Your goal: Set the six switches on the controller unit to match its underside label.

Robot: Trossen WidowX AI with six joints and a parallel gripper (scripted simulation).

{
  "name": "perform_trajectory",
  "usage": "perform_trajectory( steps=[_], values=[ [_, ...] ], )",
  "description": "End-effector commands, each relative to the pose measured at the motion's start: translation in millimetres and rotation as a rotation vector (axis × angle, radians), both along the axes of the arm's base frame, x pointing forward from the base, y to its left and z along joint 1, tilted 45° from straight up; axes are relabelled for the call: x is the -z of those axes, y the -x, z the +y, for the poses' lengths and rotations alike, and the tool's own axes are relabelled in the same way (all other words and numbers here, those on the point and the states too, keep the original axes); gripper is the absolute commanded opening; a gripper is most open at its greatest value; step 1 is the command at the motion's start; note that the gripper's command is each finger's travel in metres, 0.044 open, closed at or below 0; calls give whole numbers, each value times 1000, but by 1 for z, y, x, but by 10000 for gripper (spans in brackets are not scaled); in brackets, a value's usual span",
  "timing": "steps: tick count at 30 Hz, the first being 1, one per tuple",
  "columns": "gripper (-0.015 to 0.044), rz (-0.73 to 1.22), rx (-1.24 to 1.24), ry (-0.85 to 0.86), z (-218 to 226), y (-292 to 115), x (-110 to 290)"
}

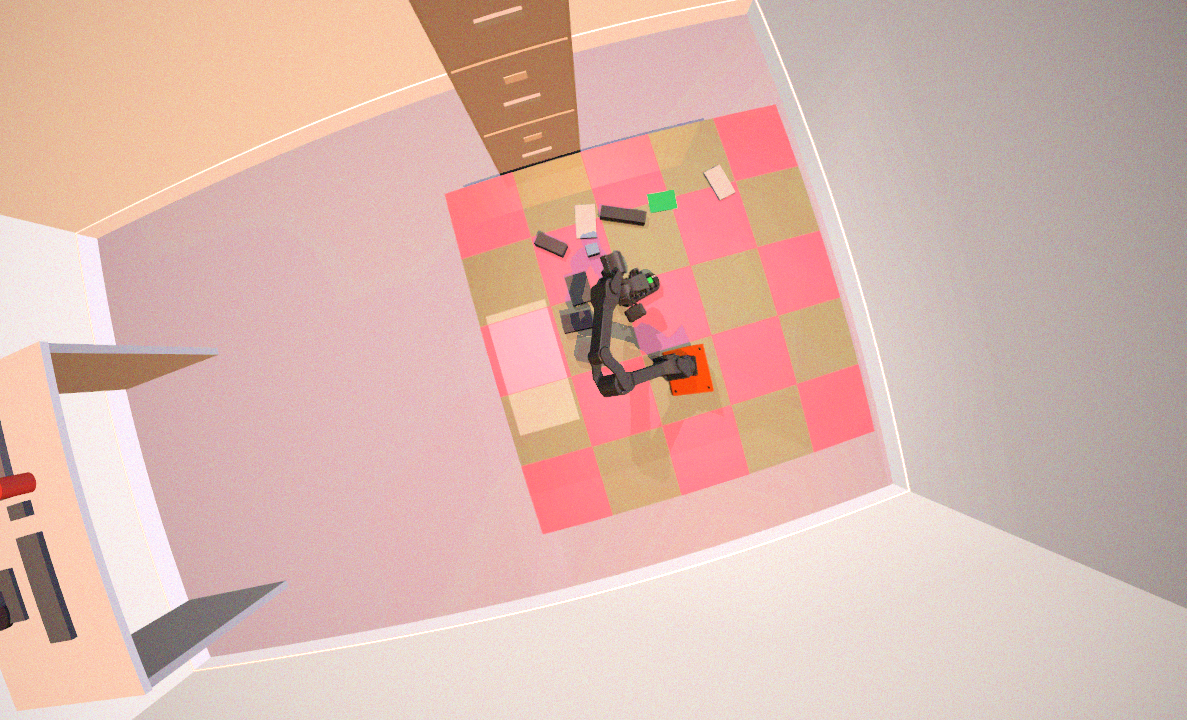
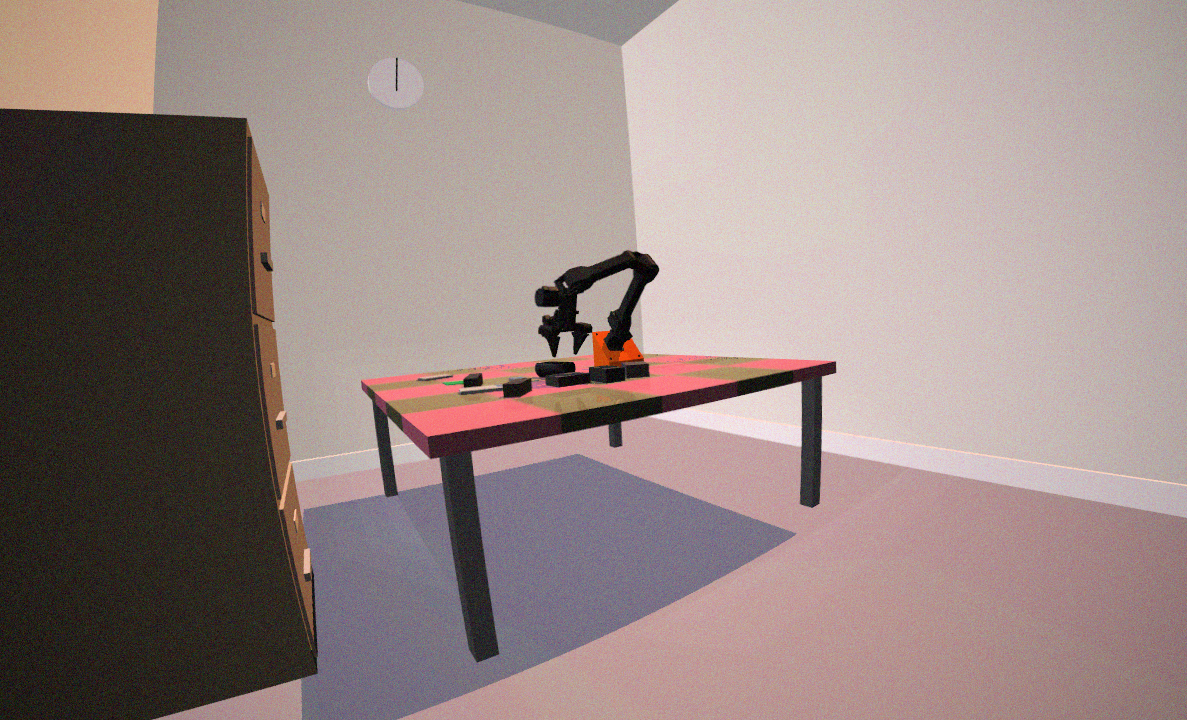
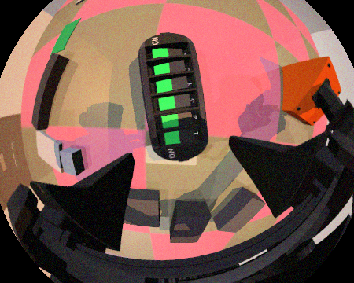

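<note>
The dark grey controller unit point(image 3: 172, 94) point(image 2: 554, 368) lies flat on its base on the checkered bench, switches up. All six rockers show their green halves on the same side, the left in the wrist view. The four upper ones have lighter dark halves than the two lower ones; I cannot tell which ends are pressed. In the top view only a green bit of the unit point(image 1: 649, 283) shows beside the arm. My gripper point(image 3: 182, 184) point(image 2: 565, 347) point(image 1: 626, 288) hangs above the unit, wide open and empty, pointing down, clear of the switches.
Three dark blocks point(image 3: 189, 217) lie close to the unit's near end. A grey-white block point(image 3: 67, 154), a dark bar point(image 3: 48, 91) point(image 1: 622, 214), a green card point(image 3: 65, 37) point(image 1: 661, 201) and a beige card point(image 1: 719, 181) lie further off. The arm's orange base point(image 1: 691, 376) point(image 3: 308, 90) stands nearby.
</note>
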State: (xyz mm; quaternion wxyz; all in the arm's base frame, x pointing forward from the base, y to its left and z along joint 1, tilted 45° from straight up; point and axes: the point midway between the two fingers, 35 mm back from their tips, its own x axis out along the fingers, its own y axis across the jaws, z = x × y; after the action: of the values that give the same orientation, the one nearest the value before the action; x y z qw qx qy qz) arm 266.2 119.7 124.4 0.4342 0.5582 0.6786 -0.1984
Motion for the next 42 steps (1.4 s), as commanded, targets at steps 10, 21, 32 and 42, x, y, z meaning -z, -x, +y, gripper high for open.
perform_trajectory(
  steps=[10, 21, 32, 42],
  values=[
    [440, 3, 4, 3, 15, 1, 16],
    [440, 3, 5, 0, 27, 4, 28],
    [327, 3, 5, 0, 28, 4, 28],
    [327, 3, 5, 0, 28, 4, 28]
  ],
)
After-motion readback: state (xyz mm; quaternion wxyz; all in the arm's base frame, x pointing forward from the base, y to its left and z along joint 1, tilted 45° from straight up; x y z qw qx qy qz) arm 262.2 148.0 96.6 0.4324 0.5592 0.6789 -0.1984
